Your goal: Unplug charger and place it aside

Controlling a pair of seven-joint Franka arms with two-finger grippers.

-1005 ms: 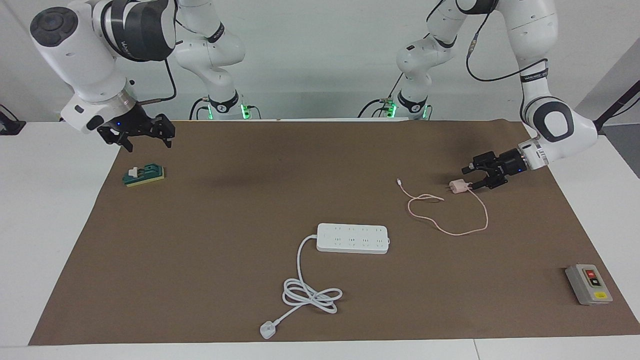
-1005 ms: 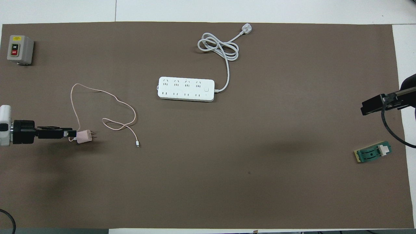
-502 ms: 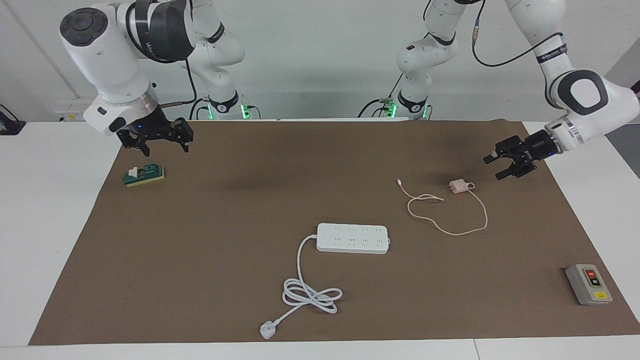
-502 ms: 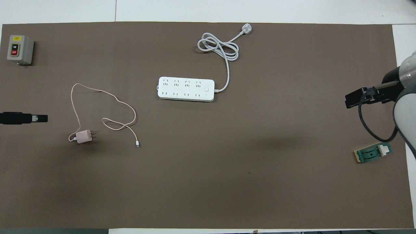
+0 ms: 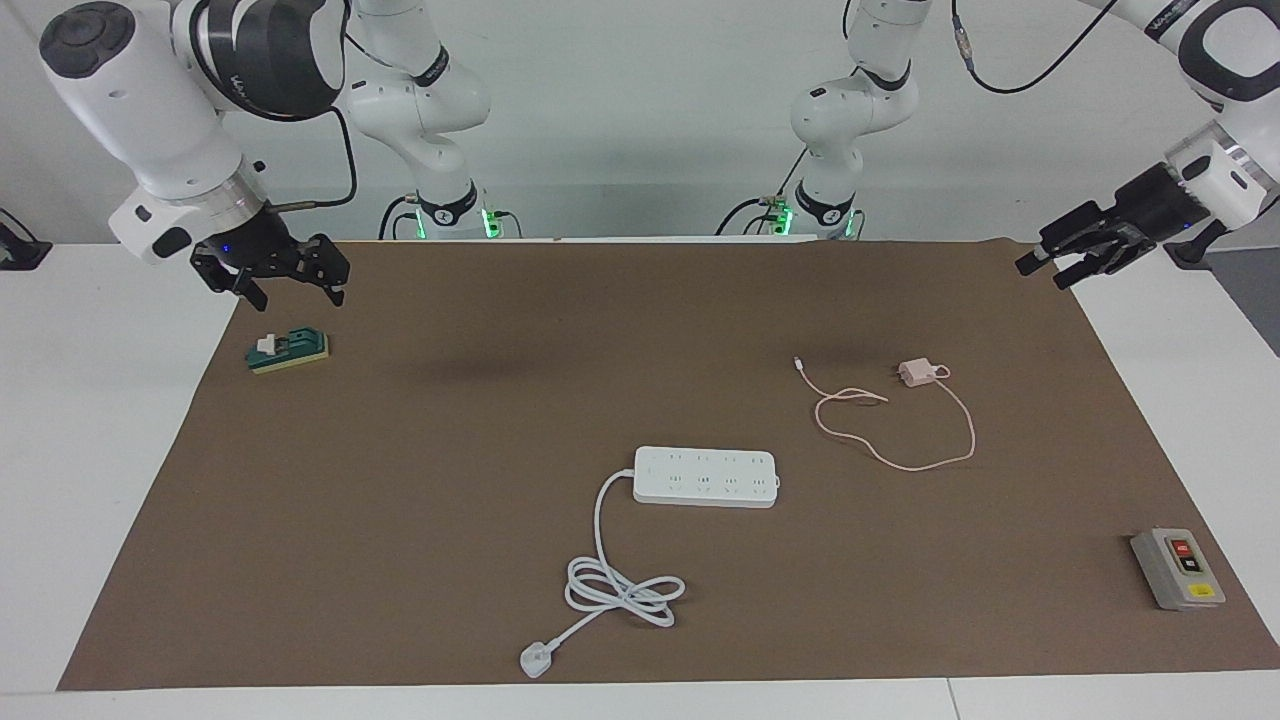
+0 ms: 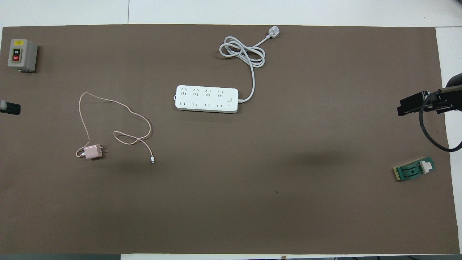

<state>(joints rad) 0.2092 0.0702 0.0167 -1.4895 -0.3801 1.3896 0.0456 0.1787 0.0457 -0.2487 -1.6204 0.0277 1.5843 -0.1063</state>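
A brown mat [image 5: 400, 480] covers the table, and the white power strip [image 5: 706, 476] lies at the centre of the frame, its thick cord coiling toward the bottom edge. At upper left the right gripper [image 5: 268, 277] hangs with fingers apart over the mat's edge by a green block [image 5: 290, 350], while at upper right the left gripper [image 5: 1062, 262] hovers, fingers spread and empty, over the mat's corner. The pink charger [image 5: 914, 373] lies unplugged on the mat right of centre, higher than the strip and well apart from it, its thin cable [image 5: 900, 430] looped beside it, and a grey switch box [image 5: 1177, 568] sits at lower right.
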